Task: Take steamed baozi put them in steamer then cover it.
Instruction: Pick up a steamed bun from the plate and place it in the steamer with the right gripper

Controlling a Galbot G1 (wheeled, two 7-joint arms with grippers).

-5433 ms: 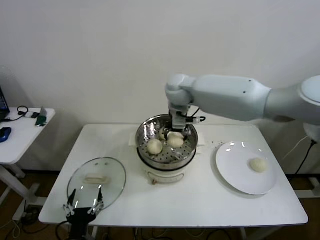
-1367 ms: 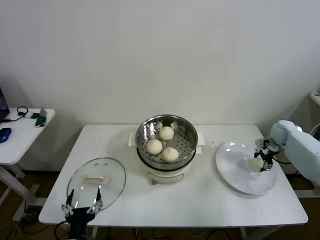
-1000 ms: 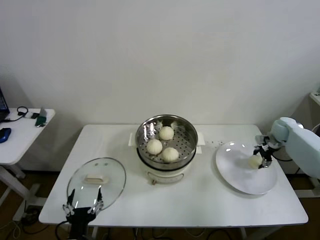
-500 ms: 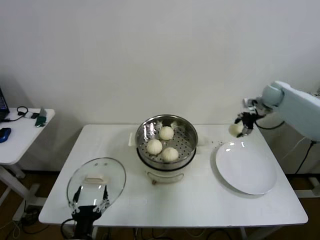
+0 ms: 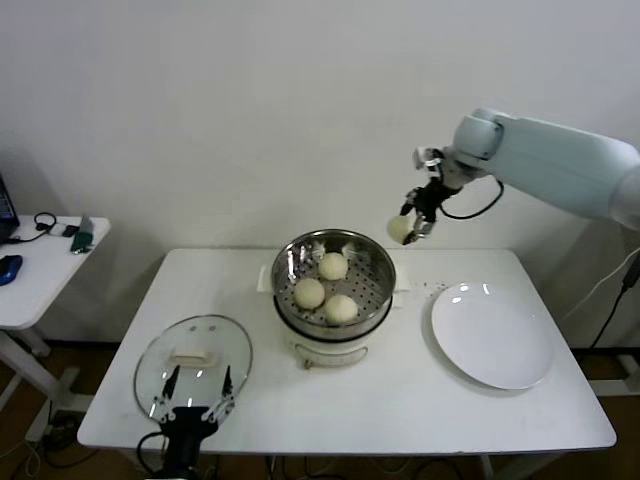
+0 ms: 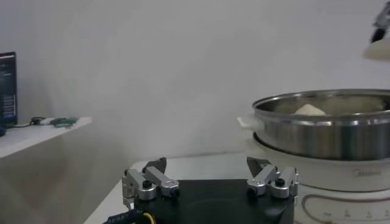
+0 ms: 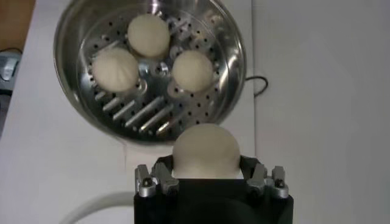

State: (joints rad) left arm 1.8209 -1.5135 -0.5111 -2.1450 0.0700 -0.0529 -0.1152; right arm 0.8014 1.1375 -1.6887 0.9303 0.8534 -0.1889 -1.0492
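White table (image 5: 400, 400): steamer (image 5: 335, 290) at centre, three baozi (image 5: 320, 285) inside; glass cover (image 5: 193, 358) flat by the left gripper (image 5: 192, 412), jaws wide; empty plate (image 5: 492, 333).
Right gripper (image 5: 413, 222): clamped on fourth baozi (image 7: 204, 151), raised just beyond the steamer's rim.
Room: plain white wall (image 5: 250, 100); side desk (image 5: 40, 265).

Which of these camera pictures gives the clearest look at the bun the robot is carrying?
The right wrist view: the carried bun fills the foreground, gripped in the right hand above the steamer. The head view shows it small, in the air beside the steamer's rim. The left wrist view catches only a sliver at the picture's edge.
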